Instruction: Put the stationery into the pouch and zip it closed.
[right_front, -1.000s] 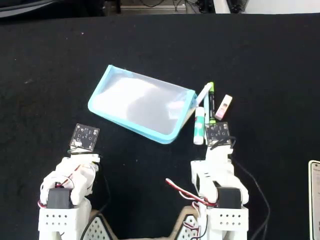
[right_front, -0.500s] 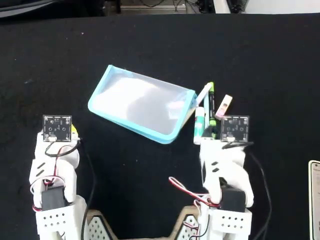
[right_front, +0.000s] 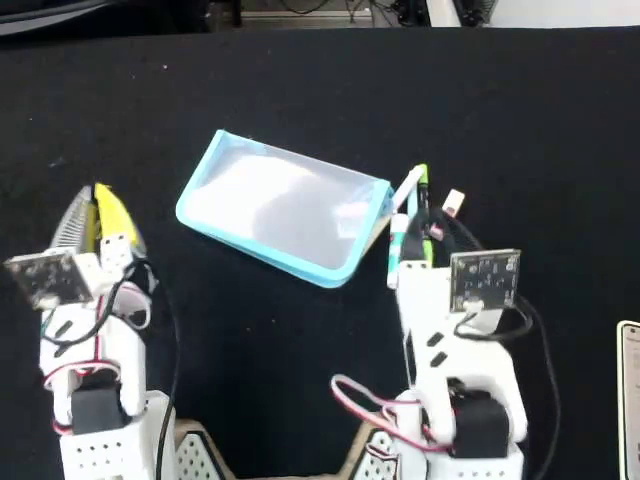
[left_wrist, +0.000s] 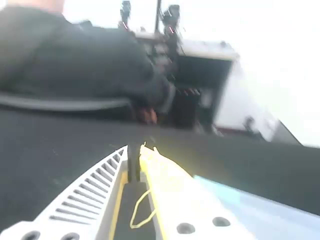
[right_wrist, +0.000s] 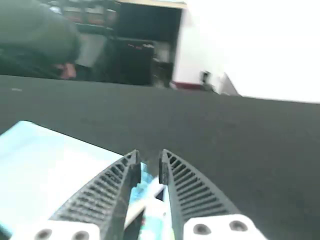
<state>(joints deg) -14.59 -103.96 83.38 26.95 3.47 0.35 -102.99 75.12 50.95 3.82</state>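
A light blue pouch (right_front: 285, 205) with a clear white face lies tilted mid-table, its open end toward the stationery. Beside that end lie a white pen (right_front: 407, 187), a green highlighter (right_front: 421, 185), a glue stick (right_front: 397, 245) and a pink eraser (right_front: 453, 202). My right gripper (right_front: 428, 222) hangs over the near ends of these items; in the right wrist view (right_wrist: 149, 161) its black fingers stand a narrow gap apart, empty, with the pouch (right_wrist: 50, 165) beyond. My left gripper (right_front: 100, 212), white and yellow, sits left of the pouch with its tips together (left_wrist: 137, 150) and nothing held.
The black table (right_front: 300, 80) stretches wide behind the pouch. A white flat object (right_front: 630, 400) lies at the right edge. Both arm bases stand at the near edge.
Both arms have unfolded and risen from their tucked poses. The left gripper swung forward to the left of the pouch; the right one came up over the stationery.
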